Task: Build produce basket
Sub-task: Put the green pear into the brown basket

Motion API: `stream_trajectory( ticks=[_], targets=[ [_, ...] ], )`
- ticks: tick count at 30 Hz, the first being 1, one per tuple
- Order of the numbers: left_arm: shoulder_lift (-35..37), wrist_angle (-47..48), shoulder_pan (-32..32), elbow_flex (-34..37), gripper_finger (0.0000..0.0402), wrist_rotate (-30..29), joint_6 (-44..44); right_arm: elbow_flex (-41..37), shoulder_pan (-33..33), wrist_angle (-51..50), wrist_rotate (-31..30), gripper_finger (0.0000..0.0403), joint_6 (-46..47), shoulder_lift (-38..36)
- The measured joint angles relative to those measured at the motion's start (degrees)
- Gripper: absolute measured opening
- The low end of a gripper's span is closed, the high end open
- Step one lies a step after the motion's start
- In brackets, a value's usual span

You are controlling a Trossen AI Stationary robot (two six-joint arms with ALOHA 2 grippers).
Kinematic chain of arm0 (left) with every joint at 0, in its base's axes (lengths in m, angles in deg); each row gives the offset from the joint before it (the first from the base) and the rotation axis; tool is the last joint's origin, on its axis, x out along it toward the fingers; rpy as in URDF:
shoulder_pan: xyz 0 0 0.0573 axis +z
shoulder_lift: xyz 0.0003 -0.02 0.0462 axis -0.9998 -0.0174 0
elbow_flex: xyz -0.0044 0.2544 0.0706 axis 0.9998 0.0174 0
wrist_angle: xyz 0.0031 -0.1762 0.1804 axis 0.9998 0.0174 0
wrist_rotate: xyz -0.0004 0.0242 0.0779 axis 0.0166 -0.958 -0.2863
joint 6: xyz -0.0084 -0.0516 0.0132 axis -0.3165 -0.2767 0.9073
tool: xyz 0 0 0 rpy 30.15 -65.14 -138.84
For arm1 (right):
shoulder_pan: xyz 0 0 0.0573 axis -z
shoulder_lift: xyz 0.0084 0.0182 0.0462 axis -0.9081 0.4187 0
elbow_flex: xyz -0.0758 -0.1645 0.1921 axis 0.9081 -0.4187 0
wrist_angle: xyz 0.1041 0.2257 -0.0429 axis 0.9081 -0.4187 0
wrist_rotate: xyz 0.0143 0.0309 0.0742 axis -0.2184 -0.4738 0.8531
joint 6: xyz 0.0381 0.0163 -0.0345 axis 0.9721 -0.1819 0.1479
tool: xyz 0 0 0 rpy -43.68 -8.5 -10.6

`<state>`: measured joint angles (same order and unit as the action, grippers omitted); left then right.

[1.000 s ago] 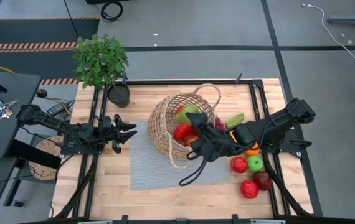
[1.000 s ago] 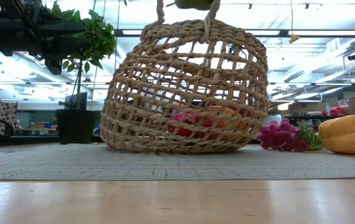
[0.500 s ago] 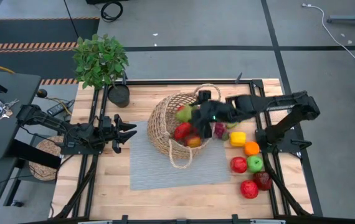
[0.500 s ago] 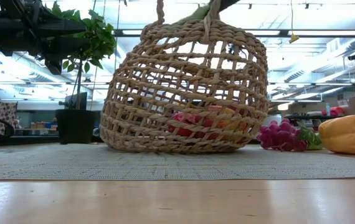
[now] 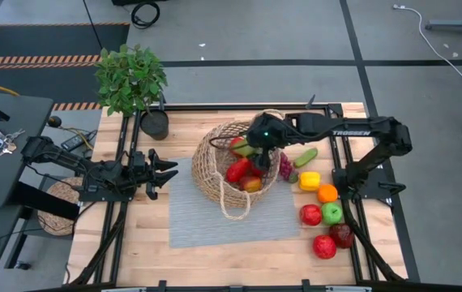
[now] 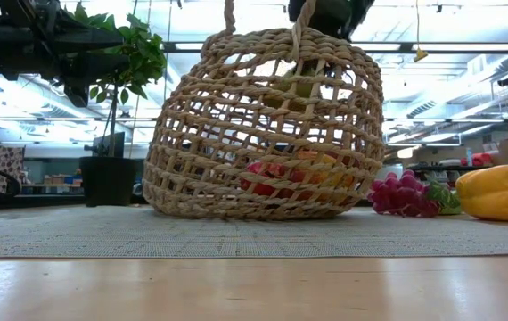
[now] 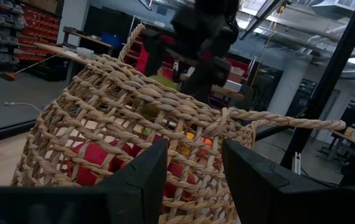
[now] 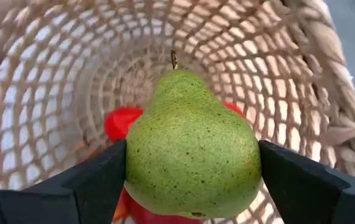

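High view: my right gripper (image 5: 257, 139), clamping one green pear (image 8: 190, 146), has swung over the one basket (image 5: 215, 174); left gripper (image 5: 164, 173) spread, empty.

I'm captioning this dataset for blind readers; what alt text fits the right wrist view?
A green pear, stem pointing away, is clamped between the right gripper's two dark fingers, just inside the open mouth of the woven wicker basket. Red produce lies at the basket's bottom beneath it.

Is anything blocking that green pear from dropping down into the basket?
Nothing visible does. The right gripper holds the green pear within the open mouth of the basket, inside the rim. Below it lie only red and orange produce already in the basket. The left gripper waits off to the side.
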<state>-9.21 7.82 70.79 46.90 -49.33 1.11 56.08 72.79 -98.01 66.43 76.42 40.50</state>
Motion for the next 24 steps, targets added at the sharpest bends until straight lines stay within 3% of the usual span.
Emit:
stream_trajectory(
  ticks=[17,24],
  targets=[
    [0.0,-0.02,0.0,0.0,0.016,0.0,0.02,-17.33,1.01,34.18,15.53,0.0349,4.05,-0.02],
    [0.0,-0.02,0.0,0.0,0.016,0.0,-0.01,-18.57,0.09,40.67,19.77,0.0387,3.35,-0.02]
  ],
)
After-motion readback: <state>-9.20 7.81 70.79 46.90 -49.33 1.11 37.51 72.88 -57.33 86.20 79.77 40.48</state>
